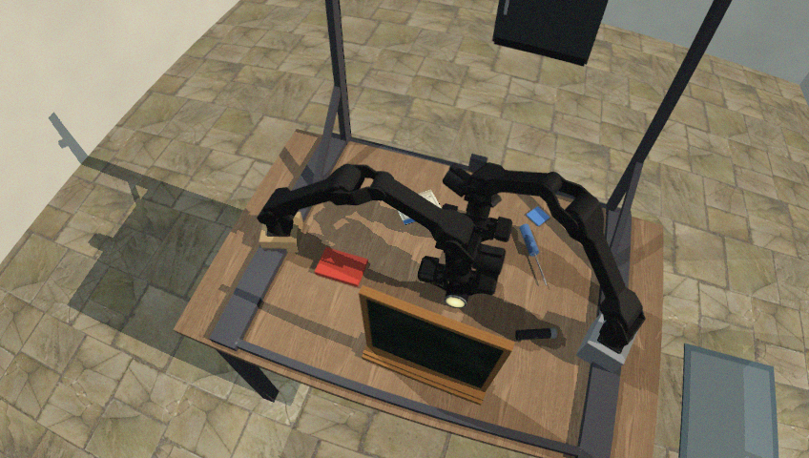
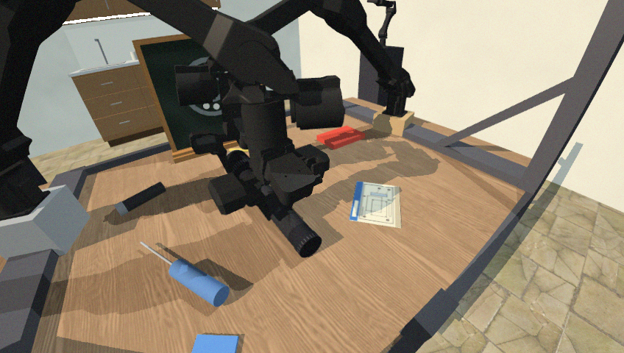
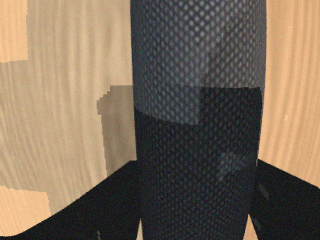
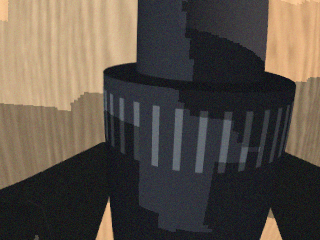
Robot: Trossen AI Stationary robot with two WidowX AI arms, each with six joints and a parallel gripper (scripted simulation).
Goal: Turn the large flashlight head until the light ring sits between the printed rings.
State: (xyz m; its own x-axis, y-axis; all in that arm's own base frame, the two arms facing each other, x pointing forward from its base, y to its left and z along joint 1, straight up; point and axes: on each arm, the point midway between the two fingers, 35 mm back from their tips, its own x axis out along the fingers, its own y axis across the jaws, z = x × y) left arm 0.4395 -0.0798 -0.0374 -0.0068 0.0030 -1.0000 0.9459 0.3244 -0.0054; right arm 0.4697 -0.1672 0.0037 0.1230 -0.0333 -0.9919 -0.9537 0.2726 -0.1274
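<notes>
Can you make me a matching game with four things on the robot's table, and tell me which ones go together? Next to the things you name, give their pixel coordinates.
1. Board [image 1: 434, 340] [image 2: 166, 95]
2. Screwdriver [image 1: 528, 239] [image 2: 199, 282]
3. Large flashlight [image 1: 455, 301] [image 2: 297, 232] [image 3: 197, 120] [image 4: 200, 140]
4. Small flashlight [image 1: 532, 333] [image 2: 142, 198]

A. Has a glowing pale-yellow end
B. Lies down, all dark except a grey end
C. Stands up in an orange-brown frame
D. Has a fat blue handle

Pairs: 1-C, 2-D, 3-A, 4-B
</notes>
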